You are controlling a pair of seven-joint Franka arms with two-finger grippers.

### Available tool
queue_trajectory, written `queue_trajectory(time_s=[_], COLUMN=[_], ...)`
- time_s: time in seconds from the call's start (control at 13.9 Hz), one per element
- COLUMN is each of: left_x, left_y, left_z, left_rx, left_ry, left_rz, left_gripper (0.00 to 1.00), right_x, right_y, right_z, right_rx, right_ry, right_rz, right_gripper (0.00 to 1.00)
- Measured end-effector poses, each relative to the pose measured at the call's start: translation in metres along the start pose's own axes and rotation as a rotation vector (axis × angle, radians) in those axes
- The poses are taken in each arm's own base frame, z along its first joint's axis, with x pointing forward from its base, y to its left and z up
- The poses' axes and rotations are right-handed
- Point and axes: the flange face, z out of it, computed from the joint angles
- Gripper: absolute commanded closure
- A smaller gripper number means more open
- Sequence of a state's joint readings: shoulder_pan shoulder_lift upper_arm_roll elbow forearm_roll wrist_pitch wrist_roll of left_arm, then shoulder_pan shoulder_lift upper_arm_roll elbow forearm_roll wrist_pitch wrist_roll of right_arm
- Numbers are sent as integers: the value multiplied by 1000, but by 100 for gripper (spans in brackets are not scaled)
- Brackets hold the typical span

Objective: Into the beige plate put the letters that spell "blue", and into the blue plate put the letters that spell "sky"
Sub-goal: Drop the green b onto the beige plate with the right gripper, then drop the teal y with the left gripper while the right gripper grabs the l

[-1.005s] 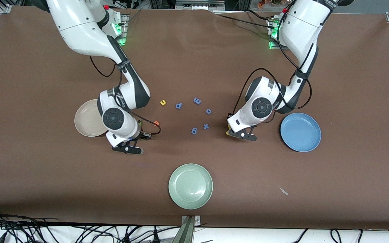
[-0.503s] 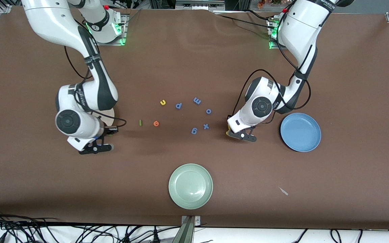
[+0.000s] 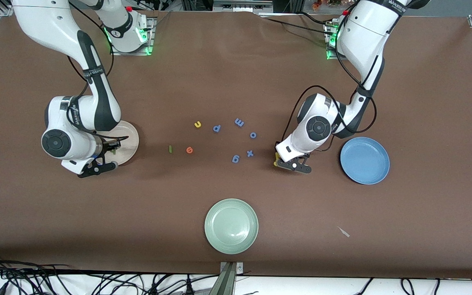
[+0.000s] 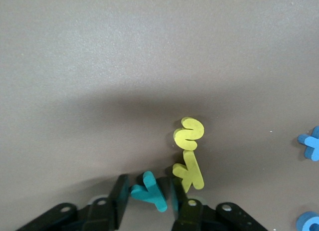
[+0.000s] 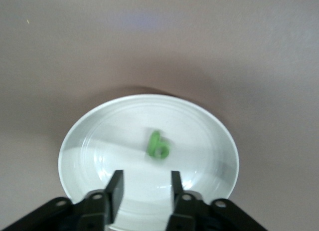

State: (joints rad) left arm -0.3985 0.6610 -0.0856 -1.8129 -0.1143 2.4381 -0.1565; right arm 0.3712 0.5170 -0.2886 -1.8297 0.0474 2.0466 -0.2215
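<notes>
Letter "b" lies in the beige plate under the right gripper's empty, parted fingers; left gripper seemingly pinches "y"; about ten letters remain.

Evenly bright from overhead; soft shadows under both arms on the worktop; green "b" perhaps motion-blurred.

Green "b" in the beige plate, below the parted right gripper.
</notes>
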Motion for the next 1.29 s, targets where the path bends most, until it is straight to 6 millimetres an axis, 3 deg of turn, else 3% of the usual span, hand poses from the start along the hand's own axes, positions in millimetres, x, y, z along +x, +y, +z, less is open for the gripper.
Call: queue_trajectory(time_s=[0.22,0.57,0.86,1.08,1.29], left_x=[1,1,4,9,11], left_y=[-2,-2,-6,-33,-78], left_z=[-1,-1,-11,-49,-77], left_rx=[2,2,1,1,-2], left_ry=[3,3,12,-5,-25], left_rz=[-3,-3,-8,-4,69], left_gripper=[91,98,99,99,92], right_x=[4,20,25,28,25], right_y=[-23,-123,-176,-201,-203], right_z=[-4,-25,-22,-3,29], right_rx=[11,49,78,82,88], right_ry=[8,68,122,162,224], right_rz=[2,101,168,183,182], right_gripper=[0,0,0,0,0])
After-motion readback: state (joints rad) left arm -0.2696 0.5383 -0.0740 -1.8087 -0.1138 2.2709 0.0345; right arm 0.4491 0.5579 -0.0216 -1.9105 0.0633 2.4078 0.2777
